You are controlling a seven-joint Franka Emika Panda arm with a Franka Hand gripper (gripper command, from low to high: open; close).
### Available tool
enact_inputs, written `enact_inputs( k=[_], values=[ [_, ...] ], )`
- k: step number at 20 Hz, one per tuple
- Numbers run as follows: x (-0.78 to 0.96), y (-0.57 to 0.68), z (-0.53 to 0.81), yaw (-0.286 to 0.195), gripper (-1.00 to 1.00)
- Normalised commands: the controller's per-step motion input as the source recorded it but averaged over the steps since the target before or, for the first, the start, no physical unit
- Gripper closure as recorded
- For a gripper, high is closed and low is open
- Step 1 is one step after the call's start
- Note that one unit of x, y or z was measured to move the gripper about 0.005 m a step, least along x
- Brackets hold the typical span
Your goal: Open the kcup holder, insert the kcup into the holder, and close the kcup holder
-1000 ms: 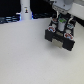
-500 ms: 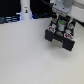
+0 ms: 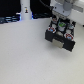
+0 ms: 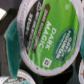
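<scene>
Gripper [image 3: 61,15]: blurred pale mass in exterior view, cut by top edge; jaws held the kcup. Kcup holder [image 3: 60,36]: soft-focus, upper part masked by arm; slot contents too small to read. Kcup [image 4: 46,36]: lid overran wrist view's edges; small print illegible. Neighbouring pods [image 4: 14,80]: only slivers showed at frame margins.

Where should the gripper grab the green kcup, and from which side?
Judging by its pose, grip the kcup by its round rim, coming straight down from above. Its green foil lid faces up and it is held between the gripper's fingers. The gripper hangs right over it; its teal fingers show on either side of the kcup in the wrist view.
</scene>
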Motion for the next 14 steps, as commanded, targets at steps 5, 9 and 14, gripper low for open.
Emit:
enact_inputs(
  k=[5,9,14],
  values=[
    [0.11,0.0,0.38,0.09,-1.0],
    [0.17,-0.08,0.47,0.091,-1.0],
    [0.4,-0.36,0.52,0.06,-1.0]
  ],
)
